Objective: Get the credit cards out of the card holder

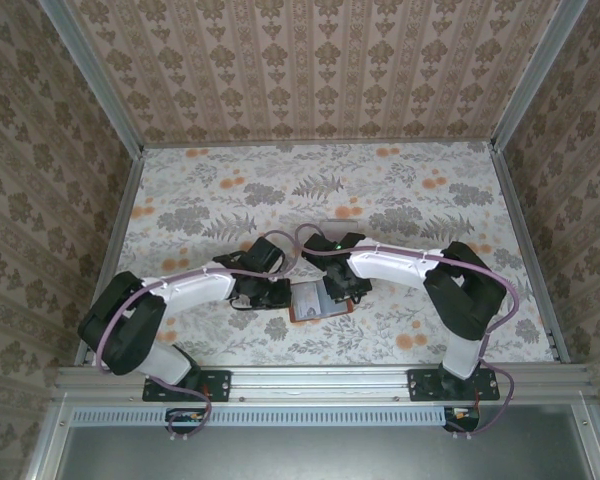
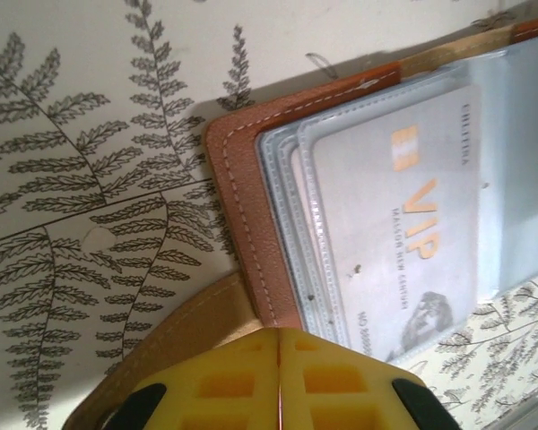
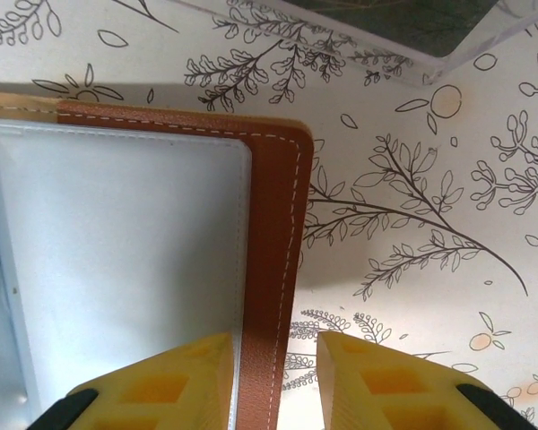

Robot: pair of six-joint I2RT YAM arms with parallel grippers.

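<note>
The card holder lies spread open, lining up, on the floral tabletop, close to the near edge and between the two arms. Its reddish-brown leather rim with pale stitching frames a grey-blue inside. On the half seen from the left wrist, a pale grey credit card with a gold chip and the letters VIP sits in a clear sleeve, with the edges of further sleeves stacked just beside it toward the rim. The half seen from the right wrist shows a plain pale pocket panel inside the stitched border. The left claw is fully closed, its yellow pads pressed together right at the holder's edge, beside a tan strip of leather; whether any leather is pinched between them cannot be told. The right claw is partly open, its two fingers straddling the holder's brown rim with a slim gap on each side. A clear plastic tray lies on the tabletop beyond the holder
</note>
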